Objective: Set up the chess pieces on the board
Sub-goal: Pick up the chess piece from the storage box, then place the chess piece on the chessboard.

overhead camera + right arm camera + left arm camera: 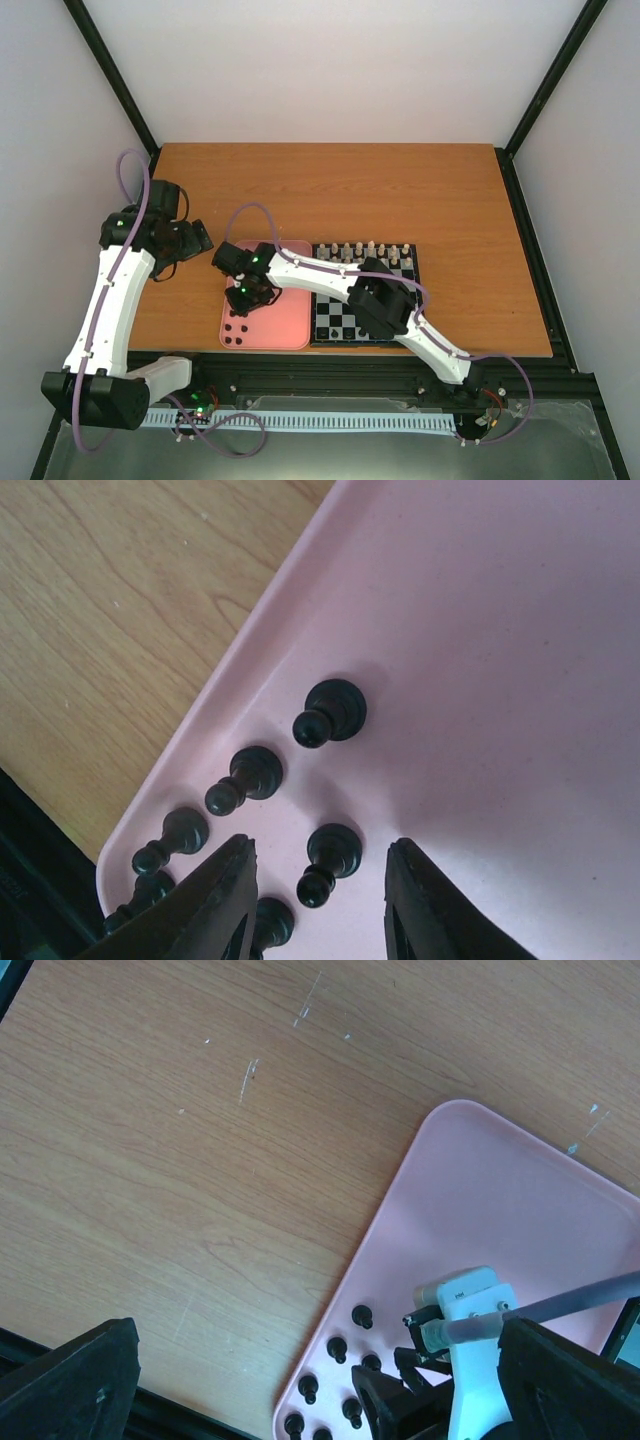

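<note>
My right end effector (320, 852) hangs low over the near left corner of the pink tray (480, 630). Its jaws are parted, with one black pawn (328, 860) standing between them and touching neither. Other black pawns stand clustered in that same corner, off the board (328, 305), which sits just right of the tray on the wooden surface (450, 200). My left end effector (193, 238) hovers over bare wood left of the tray, jaws spread wide, holding nothing.
</note>
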`<action>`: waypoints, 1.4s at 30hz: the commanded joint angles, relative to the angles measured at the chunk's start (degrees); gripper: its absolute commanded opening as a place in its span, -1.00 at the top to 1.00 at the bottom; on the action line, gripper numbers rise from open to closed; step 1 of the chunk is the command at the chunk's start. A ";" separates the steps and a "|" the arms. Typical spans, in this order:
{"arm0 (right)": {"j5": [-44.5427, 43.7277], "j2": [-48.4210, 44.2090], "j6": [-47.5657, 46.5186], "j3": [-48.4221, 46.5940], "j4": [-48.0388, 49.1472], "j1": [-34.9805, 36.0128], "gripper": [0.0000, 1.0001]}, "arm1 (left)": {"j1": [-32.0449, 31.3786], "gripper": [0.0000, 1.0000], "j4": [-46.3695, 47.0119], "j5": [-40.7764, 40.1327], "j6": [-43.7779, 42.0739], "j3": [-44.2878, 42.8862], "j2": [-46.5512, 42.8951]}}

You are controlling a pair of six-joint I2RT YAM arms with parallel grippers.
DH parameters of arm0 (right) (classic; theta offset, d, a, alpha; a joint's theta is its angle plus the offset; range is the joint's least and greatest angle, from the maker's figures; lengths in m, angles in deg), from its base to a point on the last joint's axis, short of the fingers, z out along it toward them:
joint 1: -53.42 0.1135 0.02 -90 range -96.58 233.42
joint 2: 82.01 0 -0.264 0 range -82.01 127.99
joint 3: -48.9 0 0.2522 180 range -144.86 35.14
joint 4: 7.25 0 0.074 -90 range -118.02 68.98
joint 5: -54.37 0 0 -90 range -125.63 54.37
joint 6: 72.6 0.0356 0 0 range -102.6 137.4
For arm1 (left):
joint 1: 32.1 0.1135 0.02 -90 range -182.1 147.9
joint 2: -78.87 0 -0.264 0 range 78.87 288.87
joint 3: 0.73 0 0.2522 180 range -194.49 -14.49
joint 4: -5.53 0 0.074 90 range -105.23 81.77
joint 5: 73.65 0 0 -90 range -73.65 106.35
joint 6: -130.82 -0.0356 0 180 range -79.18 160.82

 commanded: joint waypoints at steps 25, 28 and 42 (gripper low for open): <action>-2.59 0.10 -0.17 -3.40 -4.98 -0.42 0.89 | 0.26 -1.00 0.67 0.26 -2.12 0.51 0.01; -4.58 -3.32 -0.14 -1.85 -5.74 -1.32 0.89 | 0.25 -1.00 0.78 0.50 -2.07 0.35 0.09; -11.20 -37.70 2.93 36.97 -4.19 -14.01 0.89 | 0.26 -1.00 0.87 1.43 -2.38 0.11 0.32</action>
